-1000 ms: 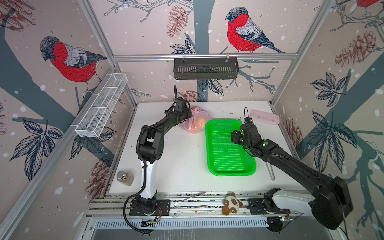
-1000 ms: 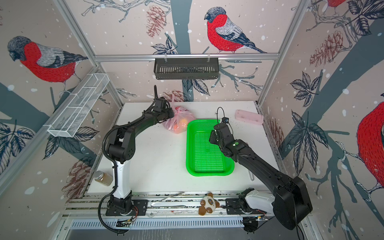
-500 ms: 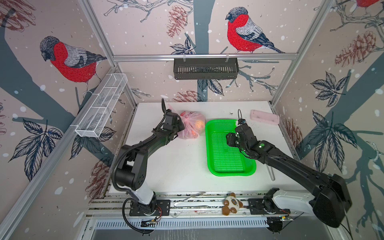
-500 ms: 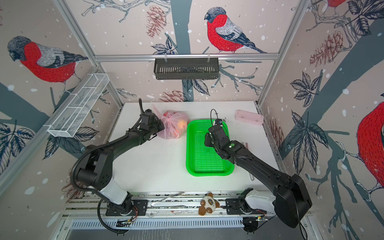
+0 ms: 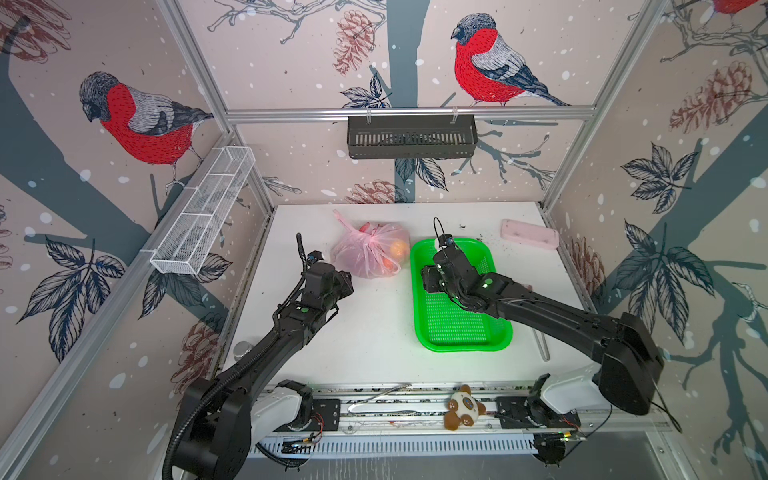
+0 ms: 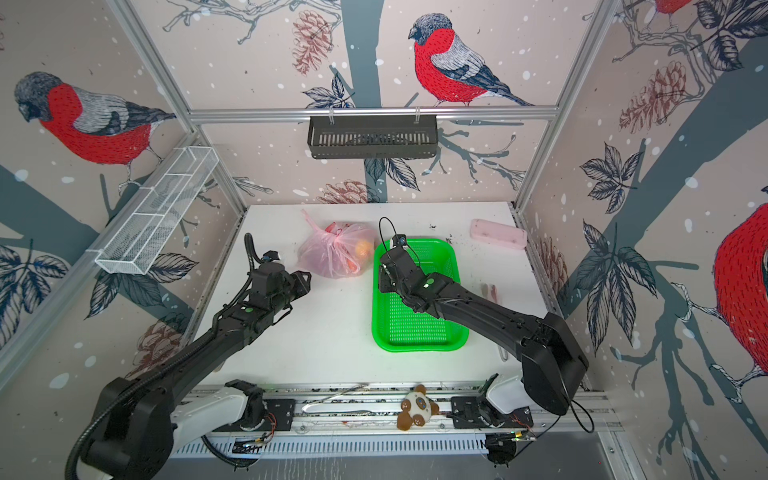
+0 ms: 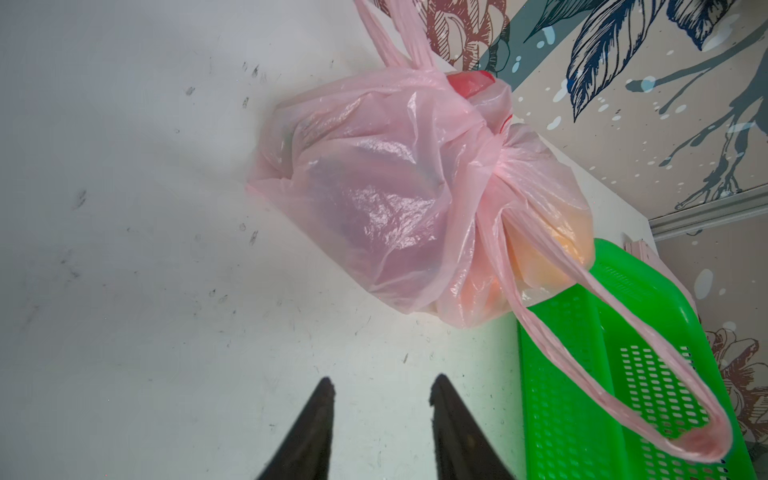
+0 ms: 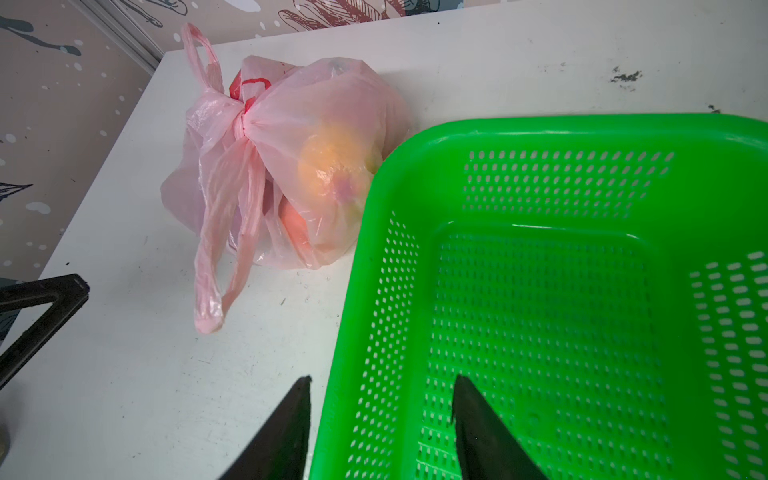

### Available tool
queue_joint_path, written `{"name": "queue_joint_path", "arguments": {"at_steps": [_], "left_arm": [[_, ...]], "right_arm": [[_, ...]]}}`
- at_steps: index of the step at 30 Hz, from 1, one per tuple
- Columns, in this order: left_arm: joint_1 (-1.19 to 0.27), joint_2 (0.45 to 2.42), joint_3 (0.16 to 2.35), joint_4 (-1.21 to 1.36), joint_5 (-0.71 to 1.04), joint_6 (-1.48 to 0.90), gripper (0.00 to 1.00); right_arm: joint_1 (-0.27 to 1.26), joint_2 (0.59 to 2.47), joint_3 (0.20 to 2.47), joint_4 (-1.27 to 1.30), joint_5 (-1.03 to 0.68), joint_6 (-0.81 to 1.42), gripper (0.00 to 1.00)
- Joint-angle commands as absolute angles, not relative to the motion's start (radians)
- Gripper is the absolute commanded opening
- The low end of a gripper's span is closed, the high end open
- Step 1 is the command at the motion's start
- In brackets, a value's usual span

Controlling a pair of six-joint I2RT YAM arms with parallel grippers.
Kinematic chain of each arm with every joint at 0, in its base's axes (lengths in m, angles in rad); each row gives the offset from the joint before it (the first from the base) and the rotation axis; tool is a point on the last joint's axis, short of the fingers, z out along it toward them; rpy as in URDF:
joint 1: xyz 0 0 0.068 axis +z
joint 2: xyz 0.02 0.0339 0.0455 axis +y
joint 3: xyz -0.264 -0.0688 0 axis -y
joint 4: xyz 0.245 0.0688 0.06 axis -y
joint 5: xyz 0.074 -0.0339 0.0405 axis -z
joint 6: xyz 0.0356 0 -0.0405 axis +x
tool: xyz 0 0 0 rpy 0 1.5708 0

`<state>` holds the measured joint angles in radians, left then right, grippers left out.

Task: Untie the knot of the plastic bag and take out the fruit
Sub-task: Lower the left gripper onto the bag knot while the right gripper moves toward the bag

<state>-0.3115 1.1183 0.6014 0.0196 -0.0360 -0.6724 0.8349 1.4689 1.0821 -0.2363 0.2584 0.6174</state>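
Untying not yet begun: knot (image 8: 243, 120) tight. Plastic bag (image 5: 368, 255) with fruit (image 8: 328, 162) sits on surface (image 5: 374, 340), touching green basket (image 5: 457, 332) corner. Left hand (image 7: 384, 380) spread, empty, beyond the bag from the basket. Right hand (image 8: 382, 379) spread, empty, over basket rim. Next: likely pinch handle loop (image 8: 212, 266) near knot.

Fruit (image 8: 328, 166) hazy inside plastic bag (image 8: 291, 104)

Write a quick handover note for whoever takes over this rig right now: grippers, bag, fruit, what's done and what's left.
The left gripper is open and empty, just short of the plastic bag.
The right gripper is open and empty, over the green basket edge nearest the bag.
The bag sits on the table beside the basket, its knot tied.
The fruit is inside; one orange shows through.
Done: nothing yet. Left: untie the knot, take out the fruit.
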Motion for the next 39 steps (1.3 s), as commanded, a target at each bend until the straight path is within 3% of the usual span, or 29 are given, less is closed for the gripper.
{"name": "queue_joint_path", "arguments": {"at_steps": [1,5,9,15,17,21,25,33,39], "left_arm": [[-0.310,1.158,0.666,0.034,-0.030,-0.611,0.57],[-0.308,1.293,0.794,0.042,-0.002,-0.545,0.74],[-0.305,1.462,0.949,-0.006,0.004,-0.486,0.84],[-0.304,1.691,1.201,-0.224,0.023,-0.418,0.85],[-0.304,1.735,1.224,-0.234,0.015,-0.409,0.80],[-0.304,1.792,1.252,-0.241,-0.013,-0.409,0.65],[-0.305,1.817,1.253,-0.227,-0.043,-0.419,0.57],[-0.305,1.781,1.168,-0.097,-0.073,-0.448,0.00],[-0.304,1.622,1.008,-0.048,-0.089,-0.496,0.00]], "right_arm": [[0.836,1.518,1.151,-0.205,0.267,0.561,0.56],[0.835,1.599,1.241,-0.222,0.258,0.530,0.57],[0.833,1.633,1.274,-0.224,0.242,0.526,0.57],[0.823,1.649,1.285,-0.213,0.232,0.532,0.57],[0.815,1.655,1.286,-0.206,0.221,0.532,0.57],[0.802,1.672,1.306,-0.206,0.201,0.526,0.47],[0.801,1.690,1.325,-0.206,0.195,0.517,0.47],[0.803,1.725,1.344,-0.206,0.193,0.498,0.46],[0.814,1.739,1.375,-0.216,0.202,0.476,0.46]]}}
